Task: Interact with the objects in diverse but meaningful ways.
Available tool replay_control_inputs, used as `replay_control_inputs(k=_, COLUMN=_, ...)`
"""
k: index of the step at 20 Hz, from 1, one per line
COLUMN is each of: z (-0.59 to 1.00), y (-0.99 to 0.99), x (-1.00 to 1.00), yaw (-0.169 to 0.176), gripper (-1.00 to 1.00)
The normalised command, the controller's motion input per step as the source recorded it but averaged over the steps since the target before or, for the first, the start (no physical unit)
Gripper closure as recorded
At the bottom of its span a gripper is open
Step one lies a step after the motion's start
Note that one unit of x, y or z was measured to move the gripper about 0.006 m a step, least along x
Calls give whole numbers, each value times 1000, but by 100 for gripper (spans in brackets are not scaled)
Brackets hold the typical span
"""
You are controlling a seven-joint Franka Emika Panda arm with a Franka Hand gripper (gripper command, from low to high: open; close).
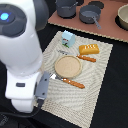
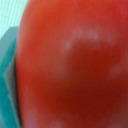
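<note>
— Dark tabletop (image 1: pixel 112 95), spread with a pale woven mat (image 1: pixel 95 75); a brown board (image 1: pixel 107 30) lay beyond.
— Relative to the jaws?
— Couldn't tell; jaws hidden in both views.

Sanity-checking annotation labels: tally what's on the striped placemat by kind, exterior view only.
Tan plate: 1
Pale-blue carton: 1
Bread loaf: 1
Orange-handled cutlery: 2
Total: 5
</note>
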Motion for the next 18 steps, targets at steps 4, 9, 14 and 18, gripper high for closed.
replay_control_inputs(k=4, z=861, y=830, x=101, yaw=75, gripper=100)
replay_control_inputs(k=9, z=511, y=743, x=1, yaw=70, gripper=100)
replay_control_inputs(k=14, z=57, y=537, x=-5, yaw=47, gripper=100)
replay_control_inputs(k=18, z=-2, y=489, x=0, yaw=39, gripper=100)
